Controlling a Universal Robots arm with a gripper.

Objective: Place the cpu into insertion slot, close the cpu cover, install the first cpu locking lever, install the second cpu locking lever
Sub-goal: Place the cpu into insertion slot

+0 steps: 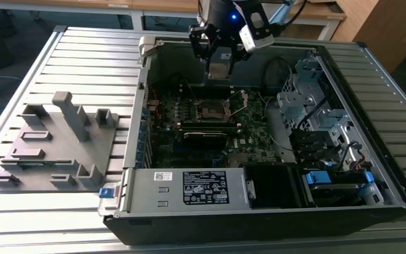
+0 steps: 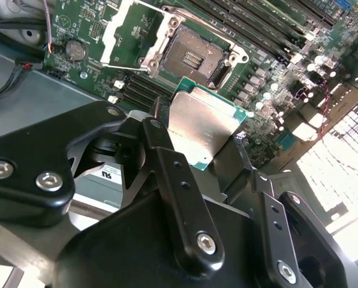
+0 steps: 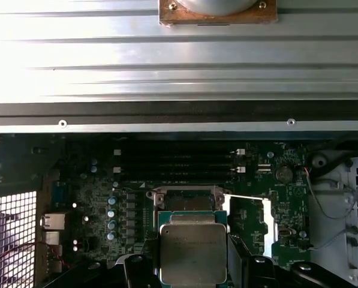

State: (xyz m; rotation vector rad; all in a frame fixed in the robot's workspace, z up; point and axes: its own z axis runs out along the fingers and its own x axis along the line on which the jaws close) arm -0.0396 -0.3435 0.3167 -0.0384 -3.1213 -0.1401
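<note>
My gripper (image 1: 219,71) hangs above the open computer case and is shut on the cpu (image 2: 204,127), a small silvery square chip with a green edge held by two opposite sides. In both wrist views the black fingers (image 3: 137,271) flank the cpu (image 3: 192,249). The insertion slot (image 2: 193,57) lies open and bare on the green board, a short way ahead of and below the chip. The cpu cover (image 2: 126,31) is swung up and back beside the insertion slot (image 3: 187,201). In the exterior view the insertion slot (image 1: 210,110) sits below the gripper.
Long black memory slots (image 3: 176,165) run beside the socket. A drive cage (image 1: 316,114) with cables fills the case on the exterior view's right, and the power supply (image 1: 188,188) sits at the near side. A grey fixture plate (image 1: 55,143) lies outside the case on the exterior view's left.
</note>
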